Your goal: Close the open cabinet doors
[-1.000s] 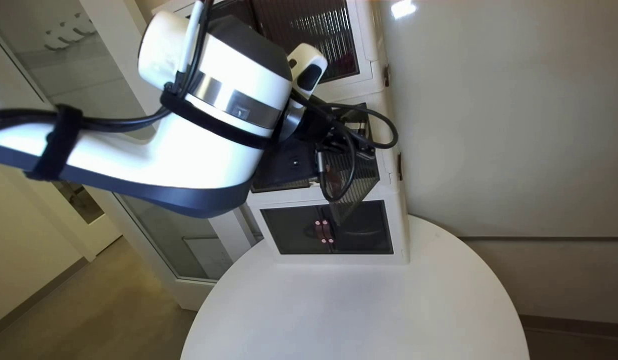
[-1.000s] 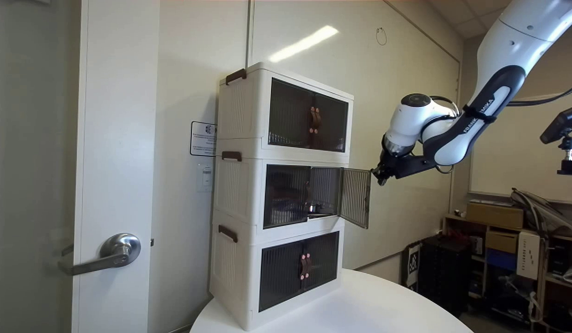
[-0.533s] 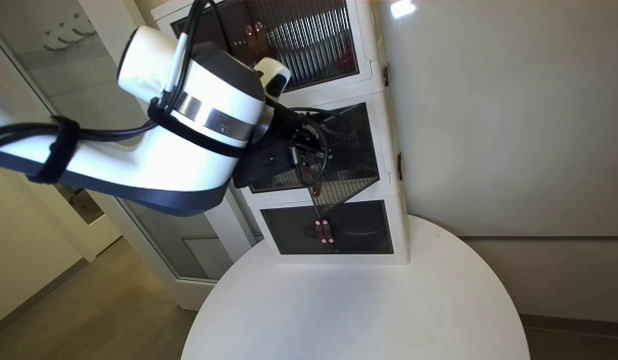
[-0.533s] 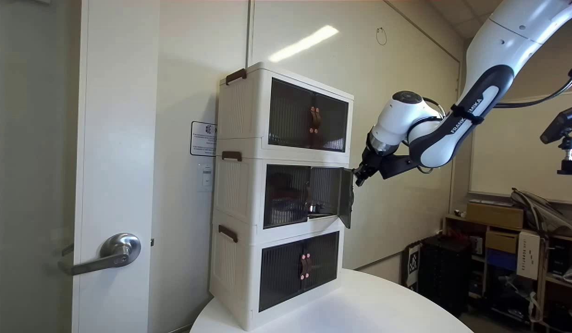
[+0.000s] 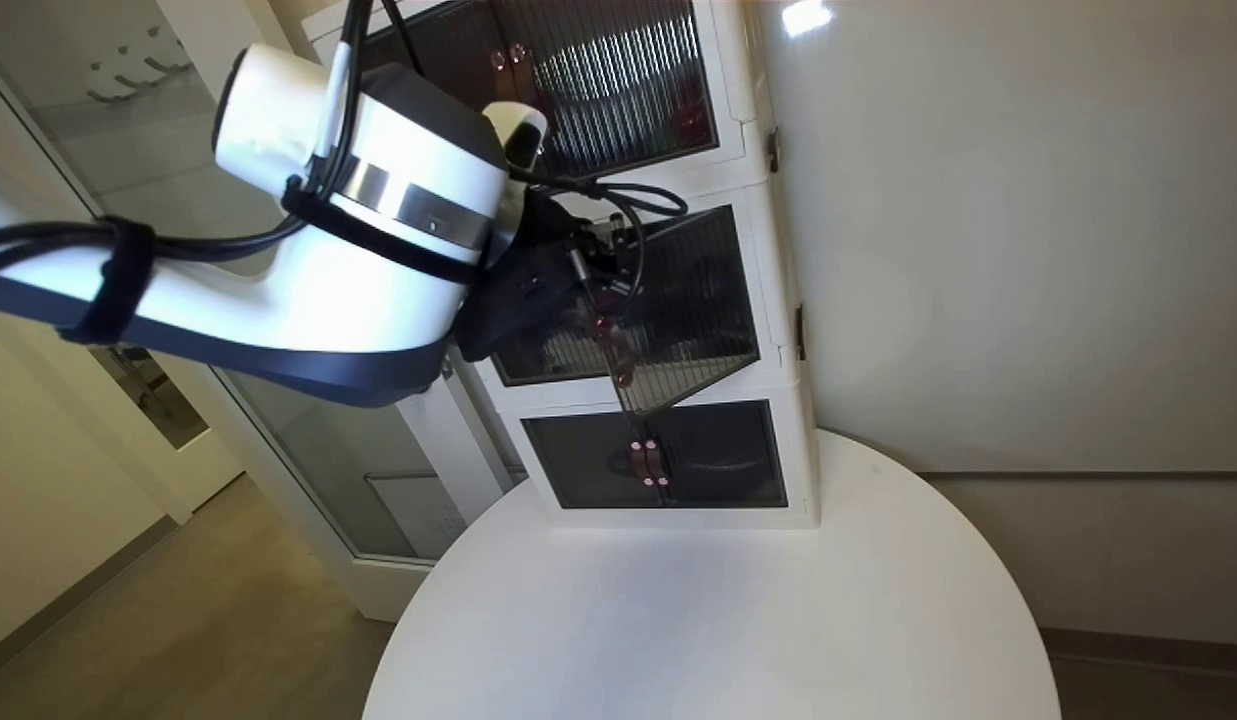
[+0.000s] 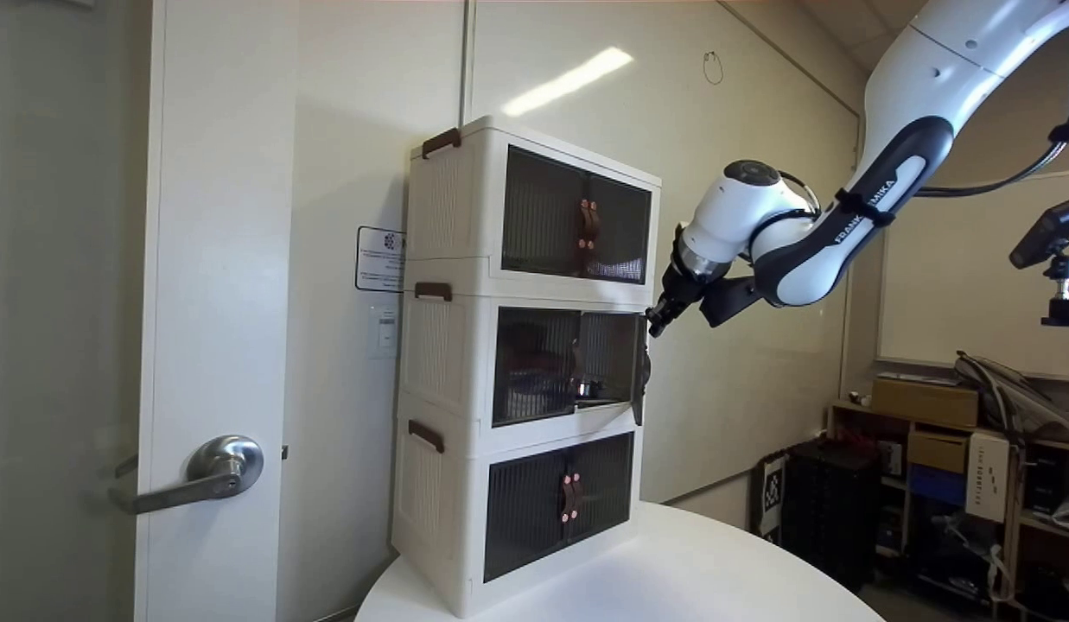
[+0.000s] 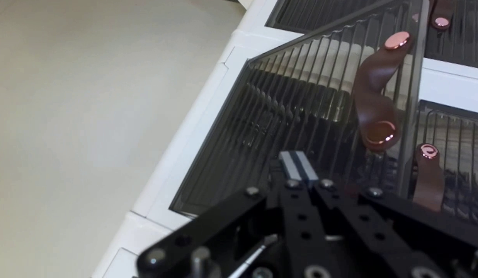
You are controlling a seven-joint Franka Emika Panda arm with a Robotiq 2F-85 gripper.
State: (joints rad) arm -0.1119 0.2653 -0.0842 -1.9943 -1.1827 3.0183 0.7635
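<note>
A white cabinet [image 6: 439, 363] of three stacked units shows in both exterior views. In its middle unit one smoky ribbed door [image 6: 641, 371] stands open, seen nearly edge-on; it also shows in an exterior view [image 5: 683, 385] and in the wrist view [image 7: 296, 88], with a brown strap handle [image 7: 372, 88]. The middle unit's second door [image 6: 534, 367] is shut. My gripper [image 7: 298, 166] is shut and empty, its pads together. It is at the outer face of the open door, near its top in an exterior view [image 6: 655, 324]. I cannot tell whether the fingertips touch the door.
The upper doors [image 6: 577, 216] and lower doors [image 6: 560, 505] are shut. A small metal pot [image 6: 588, 389] sits inside the open compartment. The cabinet stands on a round white table [image 5: 698, 620] against a whiteboard wall [image 5: 978, 250]. A room door [image 6: 219, 259] stands nearby.
The open door has swung inward toward the cabinet. My gripper has moved with it toward the cabinet, leftward in both exterior views, and has stayed near the door.
</note>
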